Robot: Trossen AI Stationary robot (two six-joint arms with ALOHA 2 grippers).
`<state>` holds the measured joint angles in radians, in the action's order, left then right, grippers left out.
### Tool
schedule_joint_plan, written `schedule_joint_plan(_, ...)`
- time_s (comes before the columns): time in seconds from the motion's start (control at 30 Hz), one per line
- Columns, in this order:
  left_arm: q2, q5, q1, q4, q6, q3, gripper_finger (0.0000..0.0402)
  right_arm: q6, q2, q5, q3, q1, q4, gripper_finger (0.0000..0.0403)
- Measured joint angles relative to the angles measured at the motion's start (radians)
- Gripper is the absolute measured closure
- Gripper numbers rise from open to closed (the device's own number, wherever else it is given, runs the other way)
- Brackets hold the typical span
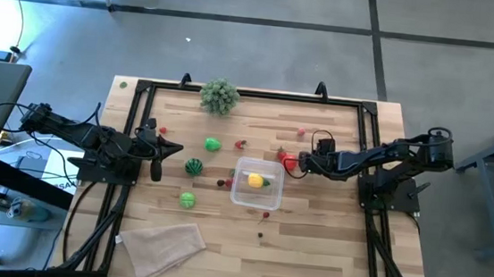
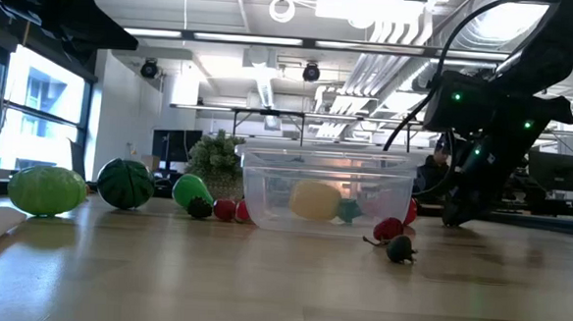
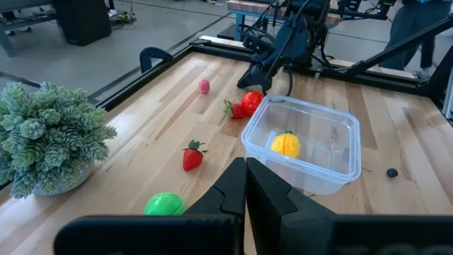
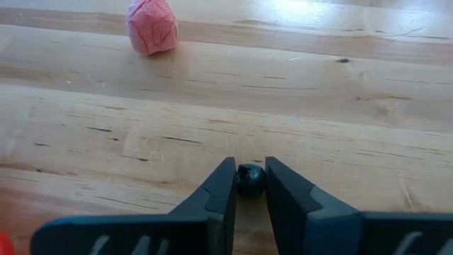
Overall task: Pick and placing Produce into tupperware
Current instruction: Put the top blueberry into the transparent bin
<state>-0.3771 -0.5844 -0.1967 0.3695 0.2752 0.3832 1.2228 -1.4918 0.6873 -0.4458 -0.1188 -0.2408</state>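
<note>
Wood planks made the table (image 1: 309, 252), with a black frame around its edge. Largest on it was a beige folded cloth (image 1: 162, 243) at the near edge, then a bushy grey-green plant (image 1: 219, 95) at the far edge. The clear tupperware (image 1: 256, 183) stood near the middle of the table, with a yellow fruit (image 1: 256, 181) inside it. Left of it lay three green balls (image 1: 193, 166), and small red pieces (image 1: 240, 144) were scattered around, one red fruit (image 3: 251, 102) just beside the container's right side. The left gripper (image 1: 171, 148) waited at the left side, its fingers pressed together on nothing. The right gripper (image 4: 249, 185) was low over the table, right of the tupperware, its fingers (image 4: 221, 191) clamped on a tiny dark berry (image 4: 249, 180), with a pink berry (image 4: 151, 26) well apart from it.
</note>
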Motion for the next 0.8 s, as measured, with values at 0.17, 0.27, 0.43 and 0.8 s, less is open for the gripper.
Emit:
schedule_joint_plan(0.17, 0.000, 0.000, 0.000, 0.000, 0.000, 0.000, 0.0401, -0.013, 0.000, 0.011, 0.000, 0.000, 0.008, 0.0354)
schedule_joint_plan(0.27, 0.000, 0.000, 0.000, 0.000, 0.000, 0.000, 0.0401, -0.046, -0.001, 0.012, 0.000, 0.002, 0.049, 0.0355)
schedule_joint_plan(0.43, 0.000, 0.000, 0.000, 0.000, 0.000, 0.000, 0.0401, -0.096, 0.000, 0.019, 0.000, 0.002, 0.091, 0.0355)
schedule_joint_plan(0.8, 0.000, 0.000, 0.000, 0.000, 0.000, 0.000, 0.0401, -0.250, 0.117, 0.019, -0.069, 0.002, 0.067, 0.0355)
